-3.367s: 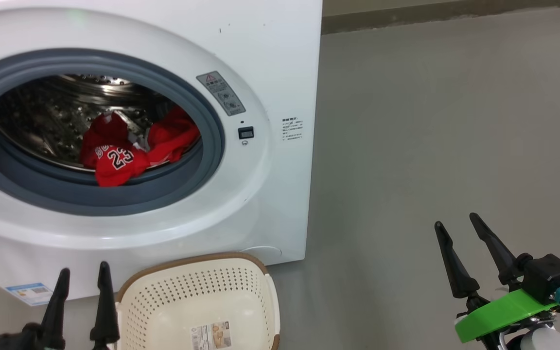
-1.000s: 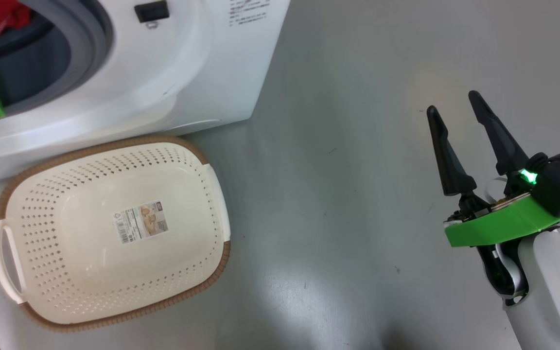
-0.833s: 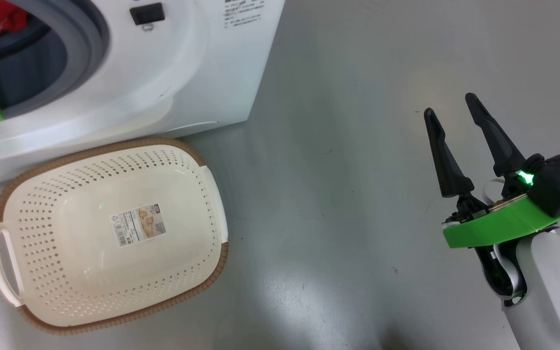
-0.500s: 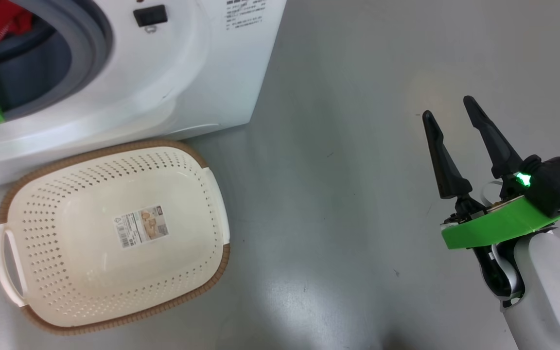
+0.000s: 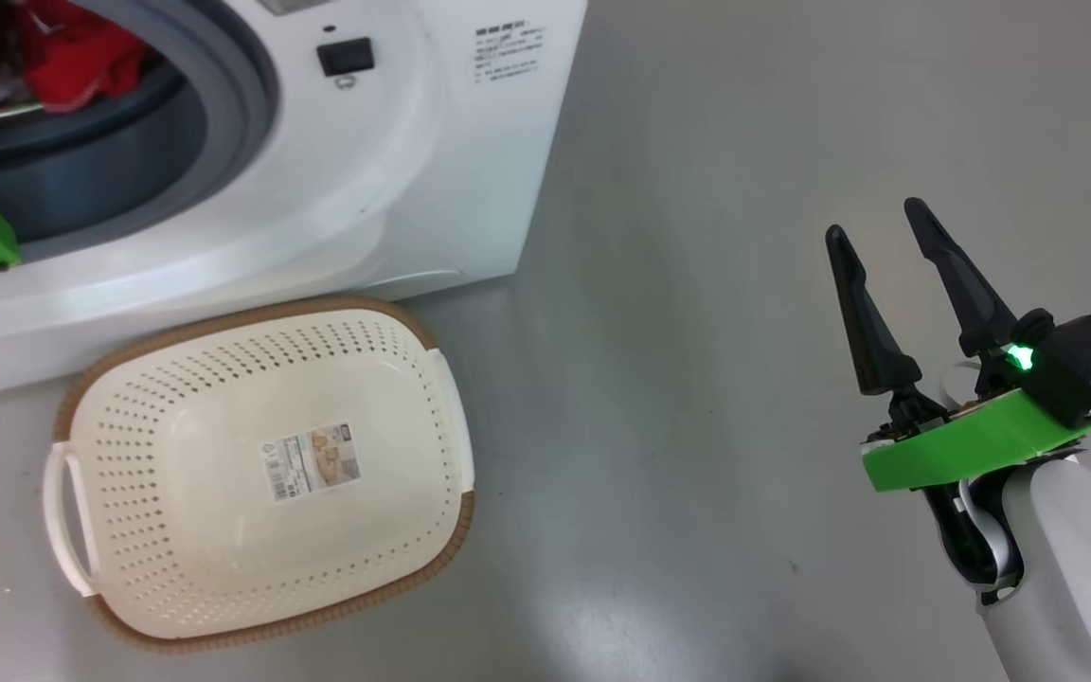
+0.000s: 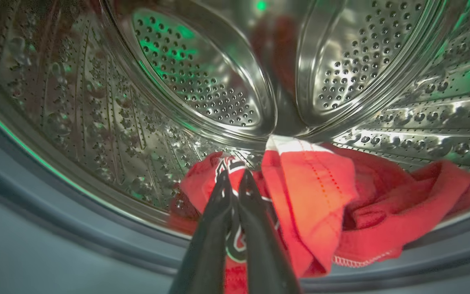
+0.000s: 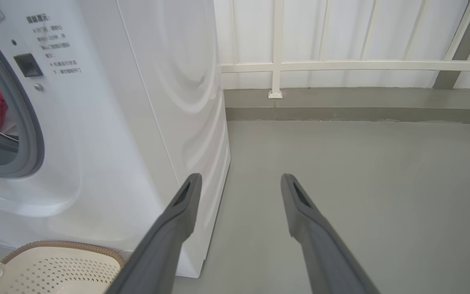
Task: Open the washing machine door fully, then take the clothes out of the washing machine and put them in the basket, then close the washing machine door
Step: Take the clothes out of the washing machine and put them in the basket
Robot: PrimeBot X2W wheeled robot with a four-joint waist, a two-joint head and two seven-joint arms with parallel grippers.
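Pinching red clothes (image 6: 312, 192), left end effector (image 6: 235, 174); right end effector (image 5: 874, 218) released; one basket (image 5: 167, 407), one washing machine (image 5: 451, 170).

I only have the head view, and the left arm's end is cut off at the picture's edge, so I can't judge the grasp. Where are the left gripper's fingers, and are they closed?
Observer: In the left wrist view the left gripper is inside the steel drum, fingers shut, apparently pinching the red jersey.
Operator: What else lies in there?
Observer: There is more red cloth, bunched to the jersey's right in that view, low in the drum.
Operator: And beyond the washing machine?
Observer: The right wrist view shows a white railing along the wall; the open right gripper points toward it.
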